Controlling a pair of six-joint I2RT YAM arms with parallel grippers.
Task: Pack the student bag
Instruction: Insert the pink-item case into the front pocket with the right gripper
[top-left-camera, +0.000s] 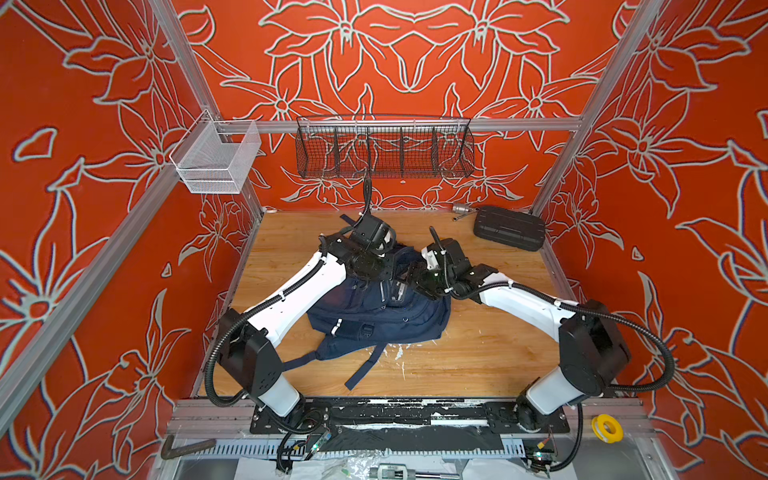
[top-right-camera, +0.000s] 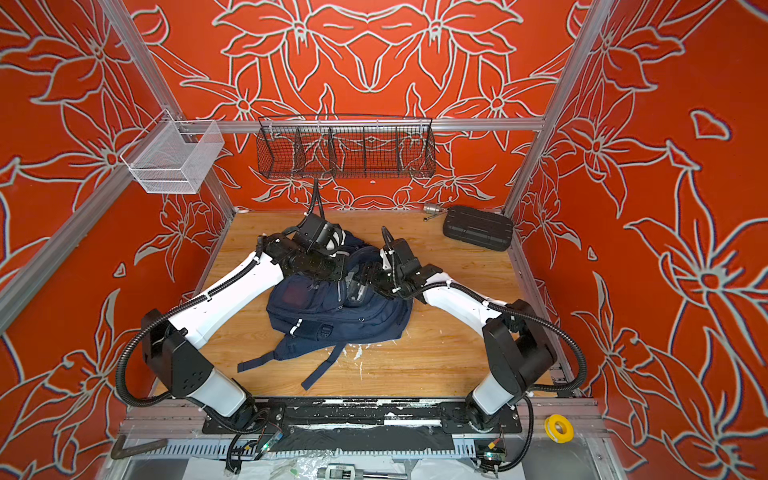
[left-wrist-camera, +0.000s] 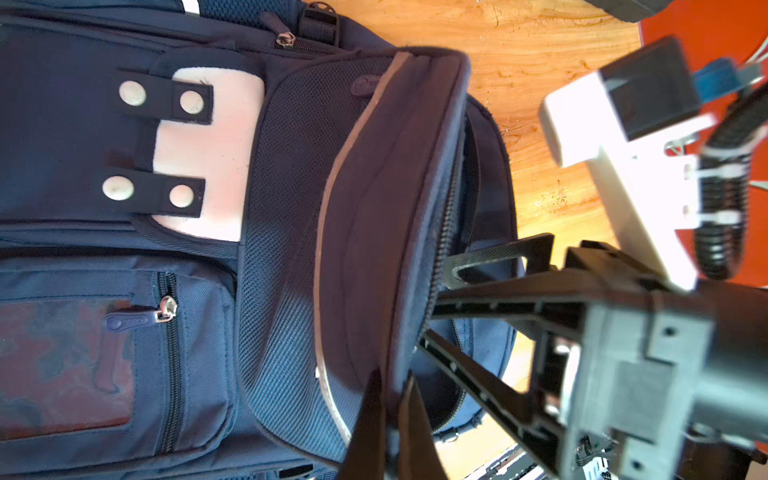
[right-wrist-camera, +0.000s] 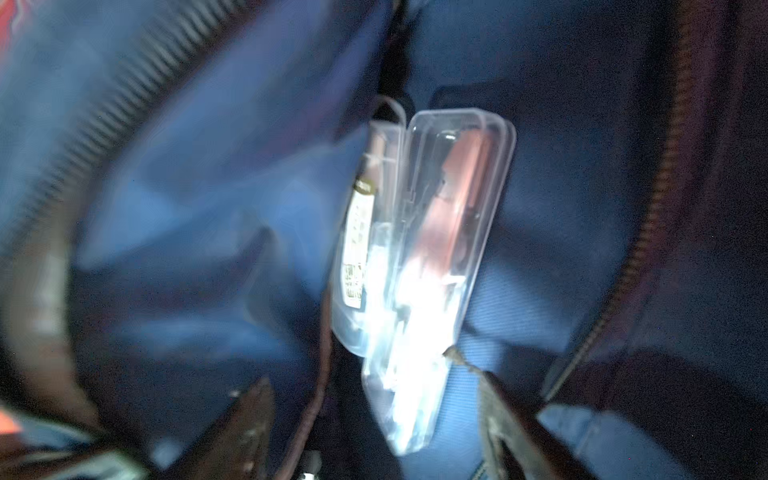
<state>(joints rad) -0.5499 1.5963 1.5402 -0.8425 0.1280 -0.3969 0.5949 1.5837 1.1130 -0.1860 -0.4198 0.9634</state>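
Observation:
The student bag (top-left-camera: 374, 320) (top-right-camera: 332, 320), a navy backpack, lies on the wooden table in both top views, straps towards the front. The left wrist view shows its white patch (left-wrist-camera: 212, 153) and silver strip. My left gripper (left-wrist-camera: 390, 399) (top-left-camera: 384, 270) is shut on the edge of the bag's flap and holds the zip mouth apart. My right gripper (right-wrist-camera: 357, 370) (top-left-camera: 409, 284) reaches into that mouth and stands open. A clear plastic case (right-wrist-camera: 415, 257) with a reddish item inside lies between its fingers (right-wrist-camera: 494, 399) on the blue lining.
A black ribbed hard case (top-left-camera: 509, 227) and a small metal tool (top-left-camera: 461, 210) lie at the table's back right. A black wire basket (top-left-camera: 384, 147) hangs on the rear rail and a white mesh basket (top-left-camera: 216, 160) on the left side rail. A yellow tape roll (top-left-camera: 606, 428) sits front right.

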